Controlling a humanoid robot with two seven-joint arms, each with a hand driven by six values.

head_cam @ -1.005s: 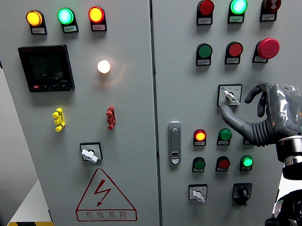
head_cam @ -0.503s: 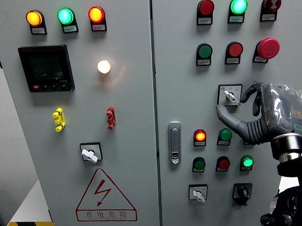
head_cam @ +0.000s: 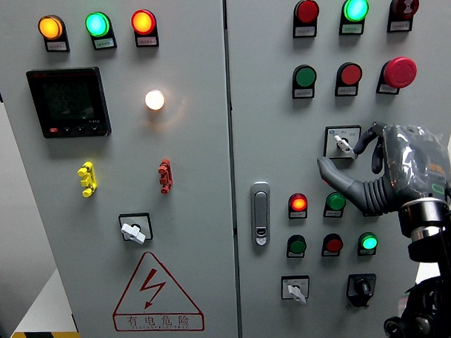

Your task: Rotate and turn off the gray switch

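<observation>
Change since earlier: right hand [head_cam: 374, 167] has shifted left along the panel, its fingertips now nearer the gray switch [head_cam: 343, 142].
Cabinet: two gray doors, left door [head_cam: 107, 180] and right door [head_cam: 282, 100], split by a vertical seam.
Left door contents: one black meter [head_cam: 68, 102]; three lit round lamps in the top row, amber, green and red; one glowing white lamp [head_cam: 155, 99]; one yellow toggle [head_cam: 86, 178]; one red toggle [head_cam: 165, 175]; one white-handled rotary switch [head_cam: 133, 231]; one red-bordered warning triangle [head_cam: 157, 293].
Right door contents: one metal latch handle [head_cam: 261, 212] near the seam; three round lamps or buttons in the top row; below it two more buttons plus one red mushroom button [head_cam: 400, 72].
Smaller lamps: six in two rows beneath the hand, one partly hidden by the wrist.
Bottom row: one white-handled rotary switch [head_cam: 294, 290] and one black knob [head_cam: 360, 287].
Task item: gray switch sits mid-right door in a square plate, its small lever tilted up-left.
Right hand state: fingers curled loosely, index and thumb spread either side of the switch plate; nothing clearly grasped, contact with the lever cannot be told.
</observation>
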